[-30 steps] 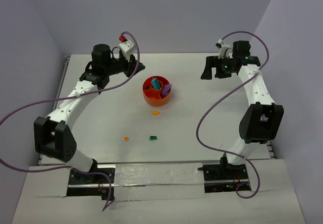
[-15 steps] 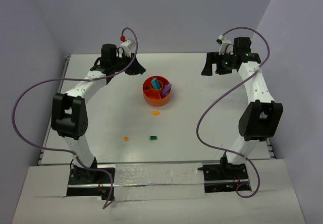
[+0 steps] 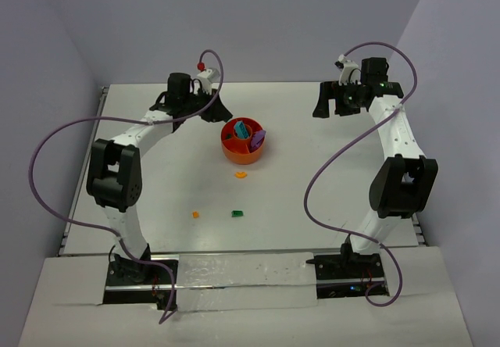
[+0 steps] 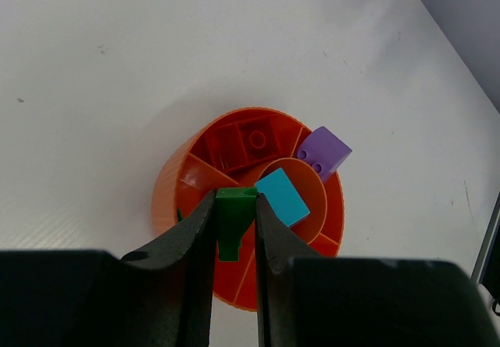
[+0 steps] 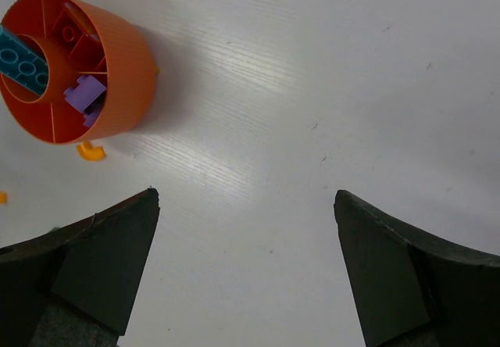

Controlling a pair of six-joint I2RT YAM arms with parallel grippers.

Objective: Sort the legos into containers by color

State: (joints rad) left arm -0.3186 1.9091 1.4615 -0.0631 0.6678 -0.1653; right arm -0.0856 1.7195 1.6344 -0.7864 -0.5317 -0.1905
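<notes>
the left hand (image 4: 234, 200) pinches a green lego brick (image 4: 230, 230) above the orange divided bowl (image 4: 168, 187), seemingly over a near wedge. a teal block (image 4: 281, 197) sits in the hub, red bricks (image 4: 254, 140) in a far wedge, a purple block (image 4: 324, 152) on the rim. the right hand (image 5: 246, 197) hangs wide open, empty, over the counter (image 5: 312, 89).

The two dark fingers (image 5: 101, 261) stand wide apart at the bottom corners, with only bare white table (image 5: 312, 73) between them. At the upper left sits the orange bowl (image 5: 129, 66), its wedge compartments showing. A teal brick (image 5: 23, 66) lies in the hub, a purple brick (image 5: 84, 94) in a wedge beside it, and red bricks (image 5: 74, 38) in another. A small curved orange piece (image 5: 91, 152) lies on the table just beside the bowl.
</notes>
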